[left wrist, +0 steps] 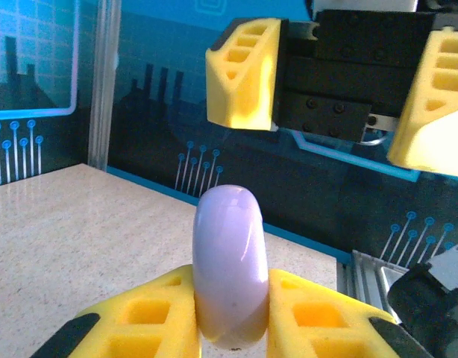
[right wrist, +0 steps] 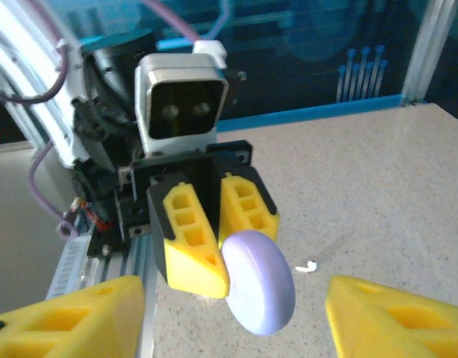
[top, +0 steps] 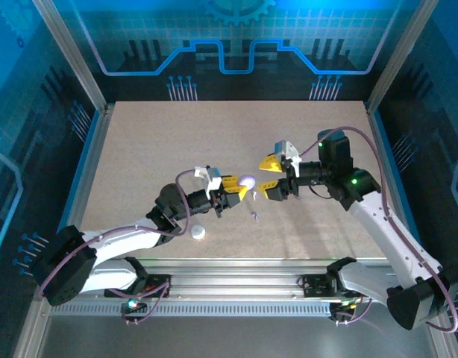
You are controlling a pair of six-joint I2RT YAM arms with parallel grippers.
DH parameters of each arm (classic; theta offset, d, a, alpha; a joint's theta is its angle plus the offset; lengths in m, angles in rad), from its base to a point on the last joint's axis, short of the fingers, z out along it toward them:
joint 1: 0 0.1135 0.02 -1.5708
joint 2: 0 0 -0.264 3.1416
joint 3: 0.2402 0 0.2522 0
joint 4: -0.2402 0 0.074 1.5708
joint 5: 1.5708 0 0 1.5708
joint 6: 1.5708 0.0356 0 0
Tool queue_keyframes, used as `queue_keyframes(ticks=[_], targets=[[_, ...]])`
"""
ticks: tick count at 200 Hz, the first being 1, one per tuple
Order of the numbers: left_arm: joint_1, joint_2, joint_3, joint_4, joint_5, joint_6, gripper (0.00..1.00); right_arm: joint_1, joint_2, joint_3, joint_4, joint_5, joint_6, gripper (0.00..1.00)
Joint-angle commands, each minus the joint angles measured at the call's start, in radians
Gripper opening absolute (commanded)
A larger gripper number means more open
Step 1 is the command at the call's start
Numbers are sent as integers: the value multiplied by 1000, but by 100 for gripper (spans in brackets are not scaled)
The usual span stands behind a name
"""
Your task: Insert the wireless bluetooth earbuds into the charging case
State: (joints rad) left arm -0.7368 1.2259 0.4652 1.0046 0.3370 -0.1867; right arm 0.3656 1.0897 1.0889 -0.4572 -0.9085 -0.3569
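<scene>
left claw (left wrist: 230, 302) pinches the purple charging case (left wrist: 229, 239) upright.

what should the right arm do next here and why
Probably ease the right gripper forward around the top of the pale purple charging case. The left gripper holds it with the lid shut, and the right gripper stands open facing it, so opening the lid seems next.

Cool blue is covering the wall panels. Soft shadows are falling on the table (top: 139, 149) behind the right pincer (top: 268, 175), whose own near fingers (right wrist: 65, 317) are blurring; the charging case (right wrist: 259, 283) is glinting faintly.
</scene>
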Motion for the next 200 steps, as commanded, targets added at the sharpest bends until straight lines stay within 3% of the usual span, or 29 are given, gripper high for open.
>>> queue_keyframes(ticks=[1, 80, 107, 146, 200], targets=[[1, 15, 32, 88, 65, -20, 24, -13, 46, 66, -208, -103, -245, 61], [1, 6, 31, 92, 83, 0, 24, -13, 169, 152, -288, -83, -290, 61], [1, 6, 26, 101, 83, -6, 24, -12, 220, 195, -360, -136, -339, 60], [1, 7, 24, 108, 77, -7, 24, -10, 273, 235, -416, -208, -381, 48], [2, 23, 29, 126, 82, -17, 24, 15, 312, 260, -460, -204, -417, 45]])
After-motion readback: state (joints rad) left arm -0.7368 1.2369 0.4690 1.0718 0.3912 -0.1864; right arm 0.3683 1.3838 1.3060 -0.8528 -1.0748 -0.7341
